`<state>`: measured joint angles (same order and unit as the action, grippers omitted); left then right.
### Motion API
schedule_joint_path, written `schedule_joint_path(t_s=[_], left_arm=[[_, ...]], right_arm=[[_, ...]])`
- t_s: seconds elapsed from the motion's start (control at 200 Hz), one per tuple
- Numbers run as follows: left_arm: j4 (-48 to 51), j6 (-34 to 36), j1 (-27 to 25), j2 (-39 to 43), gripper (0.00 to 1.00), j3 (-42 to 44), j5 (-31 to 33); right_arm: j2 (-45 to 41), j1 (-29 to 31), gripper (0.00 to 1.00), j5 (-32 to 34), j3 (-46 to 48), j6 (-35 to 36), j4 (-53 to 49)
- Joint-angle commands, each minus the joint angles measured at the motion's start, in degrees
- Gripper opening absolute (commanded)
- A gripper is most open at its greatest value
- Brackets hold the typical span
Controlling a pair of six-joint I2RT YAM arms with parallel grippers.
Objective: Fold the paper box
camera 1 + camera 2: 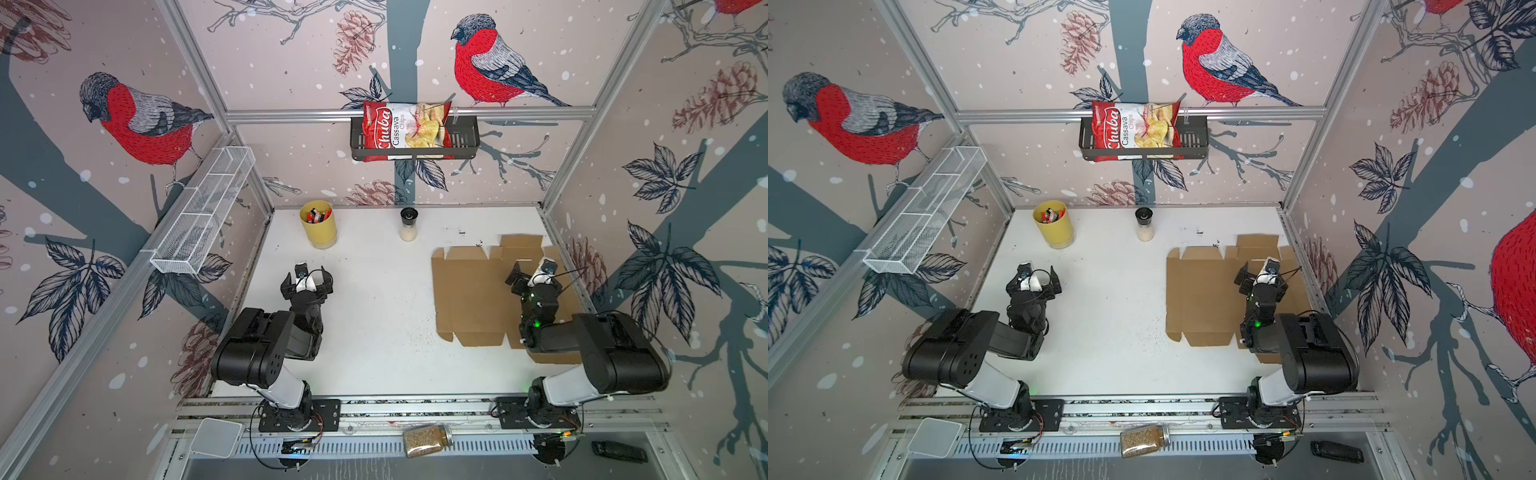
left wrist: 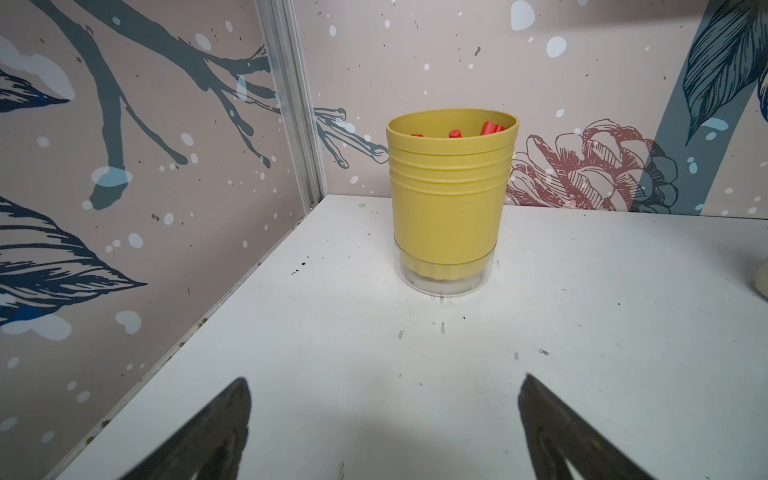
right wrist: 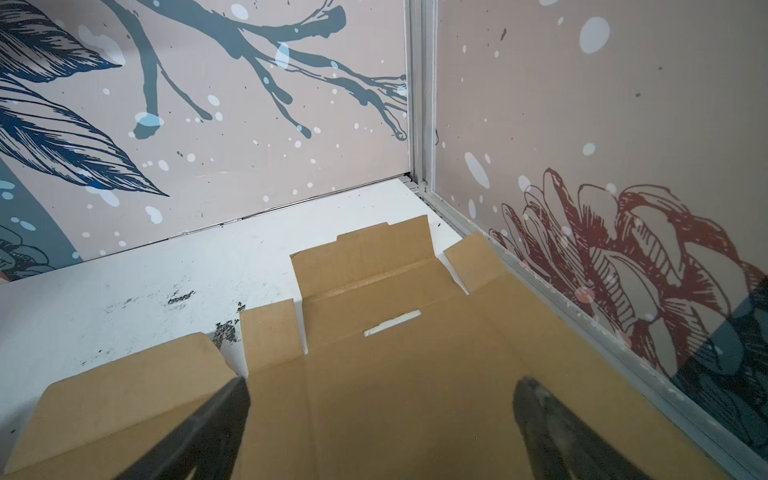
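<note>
At the table's [image 1: 374,299] right side, hard by the side wall, the paper box [image 1: 469,295] lies flat, unfolded. Its long axis appears to run side to side, the wide panel pointing toward mid-table. The right gripper [image 3: 380,388] hovers directly above it, fingers spread, empty, and is judged the nearer. The left gripper [image 1: 306,277], likewise spread and empty, stands well apart.

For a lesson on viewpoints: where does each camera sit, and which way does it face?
Top view: overhead, looking down at the table; both arms show.
Top view: alongside, same scene.
Left wrist: faces the yellow cup; open left gripper shows.
Right wrist: faces the paper box and corner; open right gripper shows.
Shared: cup and box appear in top views.
</note>
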<state>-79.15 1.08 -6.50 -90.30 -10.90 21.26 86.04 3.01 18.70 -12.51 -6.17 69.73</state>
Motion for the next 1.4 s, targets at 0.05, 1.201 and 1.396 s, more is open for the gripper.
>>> schedule_joint_path(t_s=[0.05,1.201,1.396], left_arm=[[-1.89,0.08,0.03,0.04,0.98,-0.11,0.12],[-1.82,0.05,0.04,0.04,0.98,-0.17,0.13],[-1.82,0.03,0.09,0.04,0.98,-0.14,0.17]], right_arm=[[-0.08,-0.87,0.99,-2.11,-0.23,-0.14,0.14],[0.03,-0.37,0.99,-1.82,-0.52,0.37,-0.33],[0.01,-0.46,0.99,-1.91,-0.50,0.41,-0.39]])
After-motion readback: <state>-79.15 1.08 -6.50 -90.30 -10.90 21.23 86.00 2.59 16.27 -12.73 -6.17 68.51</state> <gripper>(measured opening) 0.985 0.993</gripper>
